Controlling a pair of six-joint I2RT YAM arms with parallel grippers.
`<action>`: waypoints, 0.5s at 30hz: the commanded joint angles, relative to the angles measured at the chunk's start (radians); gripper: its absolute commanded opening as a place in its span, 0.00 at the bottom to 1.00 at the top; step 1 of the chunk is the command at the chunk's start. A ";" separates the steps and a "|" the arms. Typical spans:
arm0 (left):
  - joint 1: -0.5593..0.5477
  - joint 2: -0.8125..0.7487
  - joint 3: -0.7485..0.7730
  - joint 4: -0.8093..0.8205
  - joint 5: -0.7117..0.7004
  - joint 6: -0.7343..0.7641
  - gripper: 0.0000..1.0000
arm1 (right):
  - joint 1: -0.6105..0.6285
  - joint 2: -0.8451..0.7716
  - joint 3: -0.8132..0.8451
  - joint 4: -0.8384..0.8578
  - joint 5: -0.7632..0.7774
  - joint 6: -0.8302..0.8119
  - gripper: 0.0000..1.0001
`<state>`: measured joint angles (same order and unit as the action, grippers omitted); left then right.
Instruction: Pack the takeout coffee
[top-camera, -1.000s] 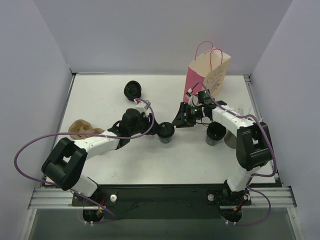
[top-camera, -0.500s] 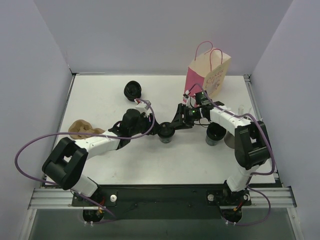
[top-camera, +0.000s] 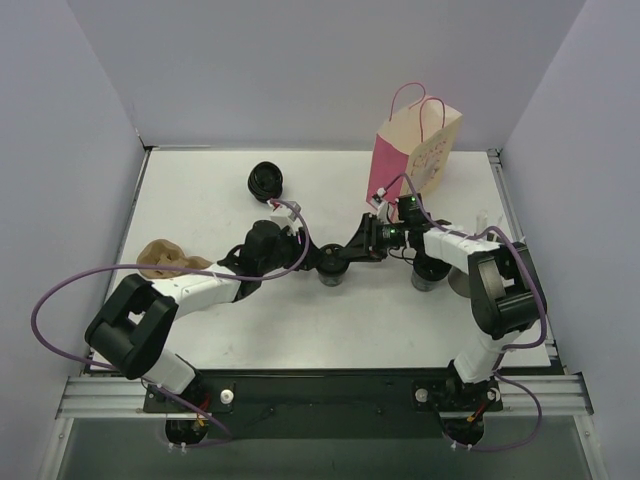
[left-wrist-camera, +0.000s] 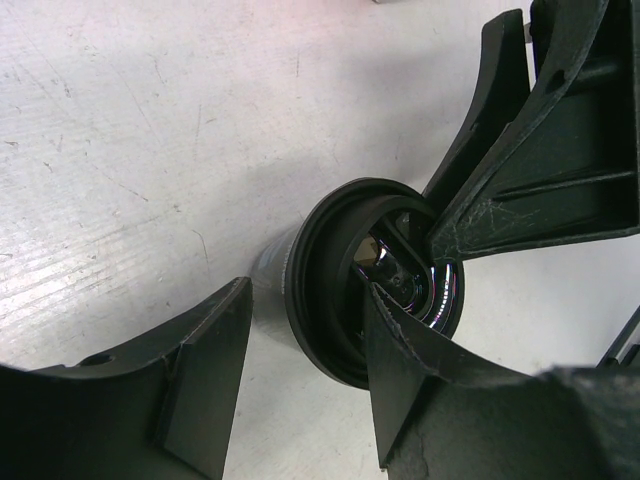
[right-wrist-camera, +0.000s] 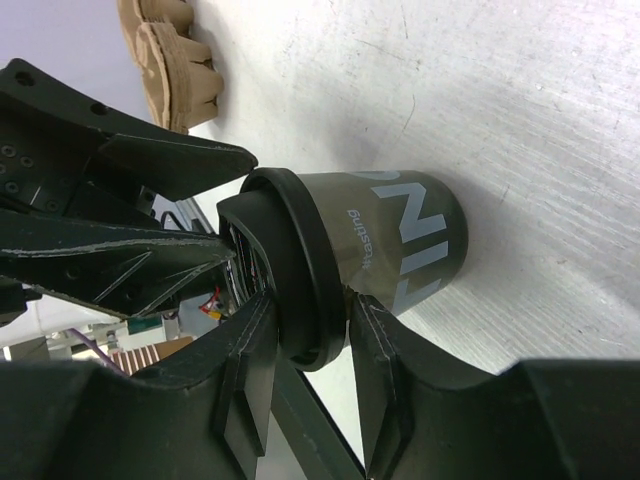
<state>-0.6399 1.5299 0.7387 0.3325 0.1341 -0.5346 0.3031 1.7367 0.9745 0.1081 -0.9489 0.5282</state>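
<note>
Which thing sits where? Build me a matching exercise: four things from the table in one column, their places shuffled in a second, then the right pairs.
Things:
1. pink paper bag
2. ribbed black stack
3. brown cardboard piece
4. lidded cup

Places:
a. middle of the table
b. far side, towards the right
c. left edge
d. far side, left of centre

Pairs: 1-b, 2-d, 3-c, 4-a

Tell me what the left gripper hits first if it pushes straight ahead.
The left gripper would meet the coffee cup between its jaws; the right gripper sits just beyond, on the lid.
</note>
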 joint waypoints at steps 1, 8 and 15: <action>-0.003 0.092 -0.088 -0.280 -0.102 0.064 0.56 | 0.004 0.053 -0.103 0.002 0.113 -0.031 0.26; -0.003 0.078 -0.096 -0.266 -0.076 0.042 0.57 | 0.008 0.075 -0.155 0.015 0.145 -0.036 0.25; -0.003 0.030 0.001 -0.253 0.074 -0.013 0.58 | 0.017 -0.009 -0.123 -0.042 0.157 -0.031 0.25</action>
<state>-0.6395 1.5242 0.7395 0.3294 0.1513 -0.5686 0.2943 1.7123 0.8967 0.2390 -0.9688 0.5797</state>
